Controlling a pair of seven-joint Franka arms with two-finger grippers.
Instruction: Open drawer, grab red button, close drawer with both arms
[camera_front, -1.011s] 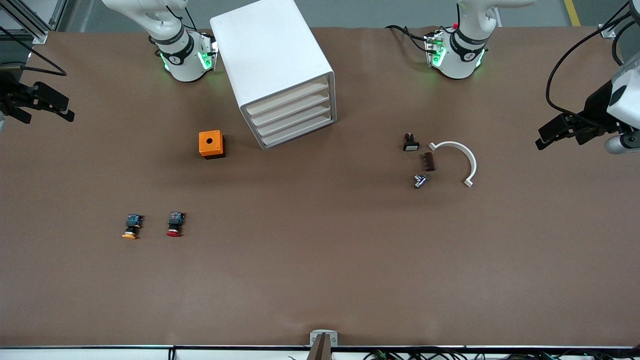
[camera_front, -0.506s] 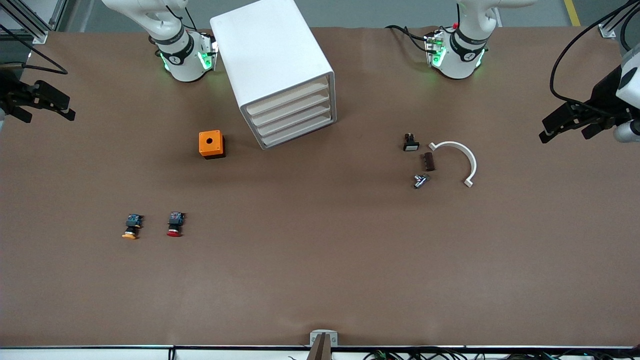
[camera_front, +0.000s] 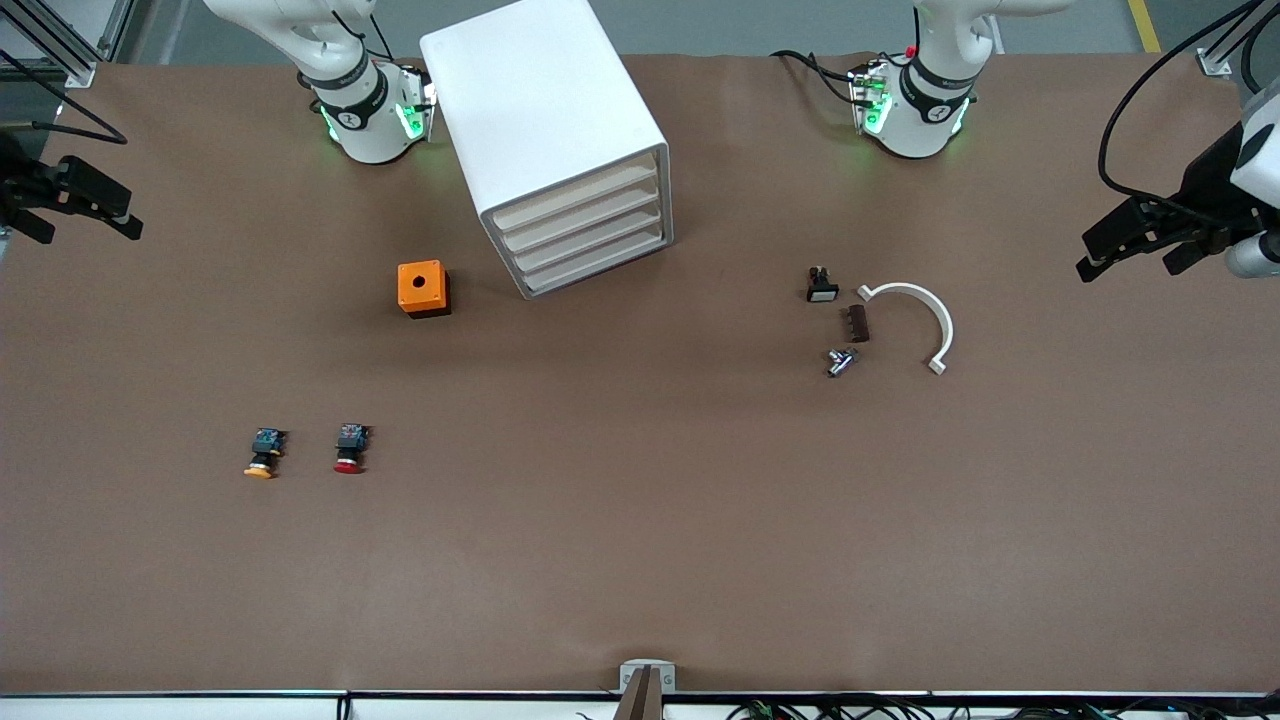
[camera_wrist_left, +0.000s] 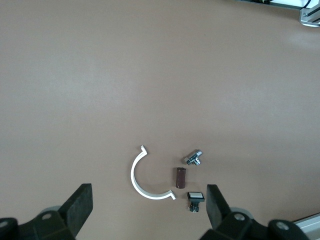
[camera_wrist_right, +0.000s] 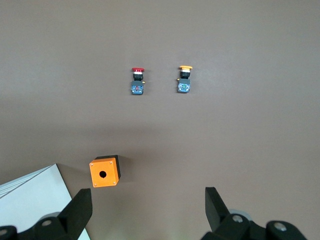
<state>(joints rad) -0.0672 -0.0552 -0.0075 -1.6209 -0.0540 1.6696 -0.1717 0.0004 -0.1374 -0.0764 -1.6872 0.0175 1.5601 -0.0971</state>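
Observation:
The white cabinet stands near the arms' bases, and all of its stacked drawers are shut. The red-capped button lies on its side on the brown table, nearer the front camera than the cabinet, toward the right arm's end; the right wrist view also shows this button. My right gripper hangs open and empty over the table's edge at the right arm's end, far from the button. My left gripper hangs open and empty over the left arm's end.
An orange box with a hole sits beside the cabinet. A yellow-capped button lies beside the red one. Toward the left arm's end lie a black white-faced button, a brown block, a metal fitting and a white curved bracket.
Both grippers have risen a little, the left one more than the right. Nothing on the table has moved.

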